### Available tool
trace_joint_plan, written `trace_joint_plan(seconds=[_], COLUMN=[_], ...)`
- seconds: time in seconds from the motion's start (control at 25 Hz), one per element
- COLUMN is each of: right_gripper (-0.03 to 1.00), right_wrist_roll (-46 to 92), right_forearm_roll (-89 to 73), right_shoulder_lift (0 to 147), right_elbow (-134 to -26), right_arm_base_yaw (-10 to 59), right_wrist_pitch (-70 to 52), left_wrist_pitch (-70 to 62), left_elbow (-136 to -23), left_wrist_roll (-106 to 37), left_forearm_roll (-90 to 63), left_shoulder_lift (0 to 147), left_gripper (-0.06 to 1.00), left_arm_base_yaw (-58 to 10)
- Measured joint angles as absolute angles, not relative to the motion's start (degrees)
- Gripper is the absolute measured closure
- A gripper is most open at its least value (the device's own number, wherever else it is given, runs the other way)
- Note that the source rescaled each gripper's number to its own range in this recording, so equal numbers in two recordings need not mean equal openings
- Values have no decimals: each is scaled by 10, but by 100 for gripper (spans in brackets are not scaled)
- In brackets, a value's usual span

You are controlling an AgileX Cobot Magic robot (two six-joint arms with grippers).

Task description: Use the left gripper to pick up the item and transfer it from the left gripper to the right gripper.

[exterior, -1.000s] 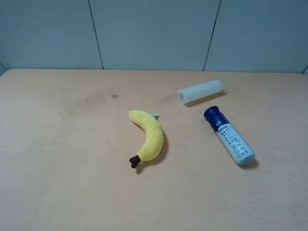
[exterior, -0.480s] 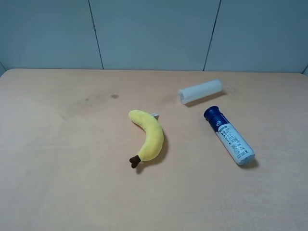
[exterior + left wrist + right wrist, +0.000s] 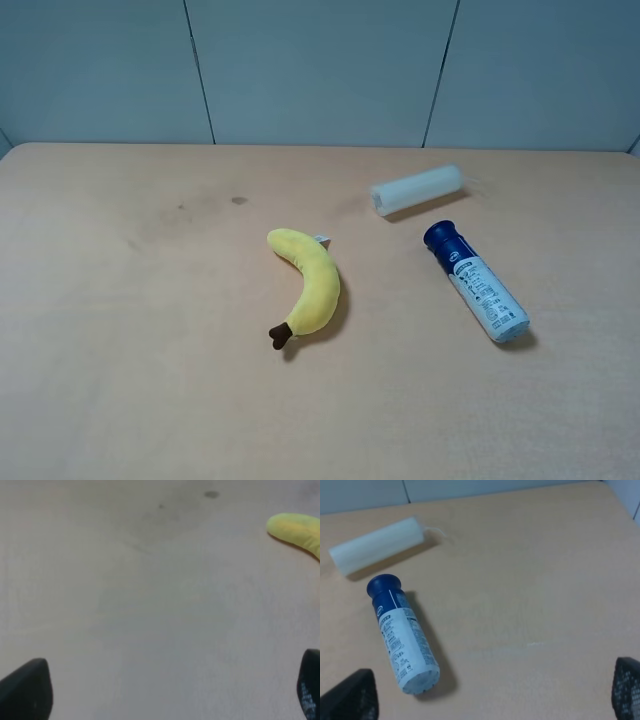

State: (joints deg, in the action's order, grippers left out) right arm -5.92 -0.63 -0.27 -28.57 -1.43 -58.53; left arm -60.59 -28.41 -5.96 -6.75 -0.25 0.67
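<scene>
The item, a slim can (image 3: 476, 283) with a dark blue cap and a white printed body, lies on its side on the right of the table, cap toward the back. It also shows in the right wrist view (image 3: 401, 634). Neither arm shows in the high view. My left gripper (image 3: 170, 692) is open over bare table; only its two black fingertips (image 3: 27, 690) show, far from the can. My right gripper (image 3: 492, 692) is open and empty, its fingertips (image 3: 352, 695) apart, with the can well beyond them, down on the table ahead of the left fingertip.
A yellow plush banana (image 3: 310, 285) lies at the table's middle; its tip shows in the left wrist view (image 3: 295, 530). A plain white tube (image 3: 417, 189) lies behind the can, also in the right wrist view (image 3: 377, 545). The tan table (image 3: 120, 330) ends at a grey-blue wall.
</scene>
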Motion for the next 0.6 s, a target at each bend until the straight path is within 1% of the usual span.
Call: trace_joint_plan(seconds=[0.6], right_gripper=[-3], right_wrist_roll=[-59], right_forearm_roll=[-6], right_shoulder_lift=[-3], right_elbow=[-286], right_arm_base_yaw=[-14], right_wrist_pitch=[-585], left_wrist_pitch=[-606], left_elbow=[-284], left_wrist_roll=[-60], left_forearm_roll=[-68], left_shoulder_lift=[-3], left_gripper=[-2], left_arm_base_yaw=[7])
